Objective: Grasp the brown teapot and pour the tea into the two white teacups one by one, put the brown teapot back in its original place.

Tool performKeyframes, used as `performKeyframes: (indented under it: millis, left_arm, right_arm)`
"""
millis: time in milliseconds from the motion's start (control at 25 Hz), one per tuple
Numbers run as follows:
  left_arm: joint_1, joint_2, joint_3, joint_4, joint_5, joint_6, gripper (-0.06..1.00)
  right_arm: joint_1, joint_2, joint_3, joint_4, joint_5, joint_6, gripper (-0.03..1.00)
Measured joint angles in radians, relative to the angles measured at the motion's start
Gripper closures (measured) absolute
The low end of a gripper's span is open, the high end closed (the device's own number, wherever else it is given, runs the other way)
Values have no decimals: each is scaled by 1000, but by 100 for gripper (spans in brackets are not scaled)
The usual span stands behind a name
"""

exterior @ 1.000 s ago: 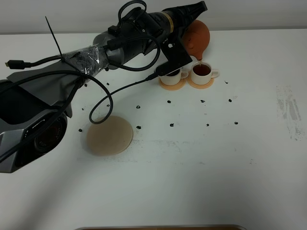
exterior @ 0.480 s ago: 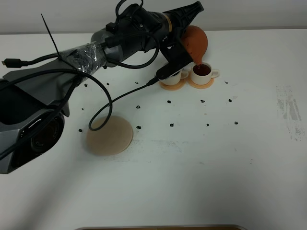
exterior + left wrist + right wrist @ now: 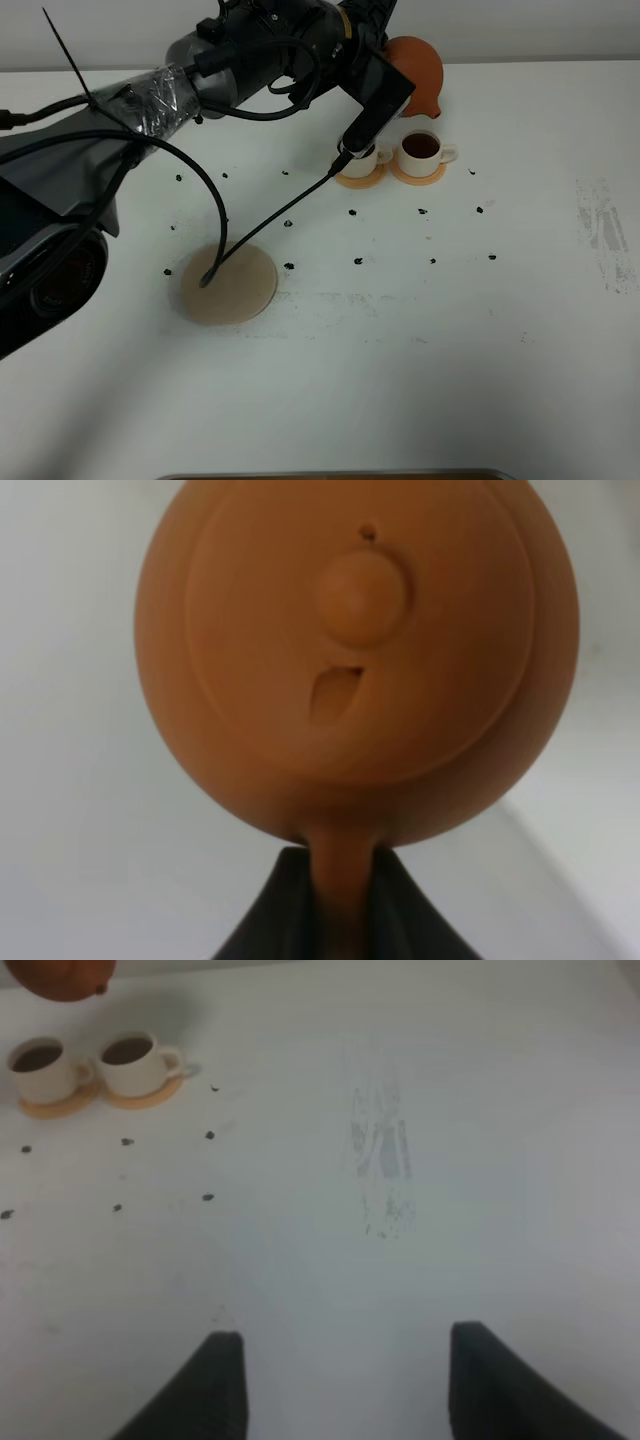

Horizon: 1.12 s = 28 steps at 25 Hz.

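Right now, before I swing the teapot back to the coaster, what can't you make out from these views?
- Left cup: high view, the wrist camera covers most of it.
- Teapot spout: high view, too small to tell if it drips; left wrist view shows only the lid side.
- Left gripper: fingertips hidden by the wrist and its camera in the high view.
- Beige coaster: a dangling cable crosses it.

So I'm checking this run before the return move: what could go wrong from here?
1. The left gripper holds the brown teapot only by its handle, above the two full white teacups; a tilt or slip could drip or knock them.
2. The arm's dangling black cable hangs over the beige coaster and could snag or get trapped when the teapot is set down there.
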Motion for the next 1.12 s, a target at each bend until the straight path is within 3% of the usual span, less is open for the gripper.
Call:
performKeyframes:
  millis: [200, 320, 480, 600, 1120]
  left_arm:
    - [0, -64, 0, -174, 225, -136, 82]
    - [-3, -89, 2, -243, 341, -301, 82]
    - [-5, -106, 33, -271, 427, -528, 82]
    - [-5, -111, 95, -283, 424, -638, 82]
    - [-10, -122, 361, -337, 228, -841, 82]
  right_arm:
    - [0, 0, 0, 0, 0, 0, 49]
    - [0, 0, 0, 0, 0, 0, 49]
    - [0, 0, 0, 0, 0, 0, 49]
    - [0, 0, 0, 0, 0, 0, 49]
    - [0, 0, 0, 0, 0, 0, 49]
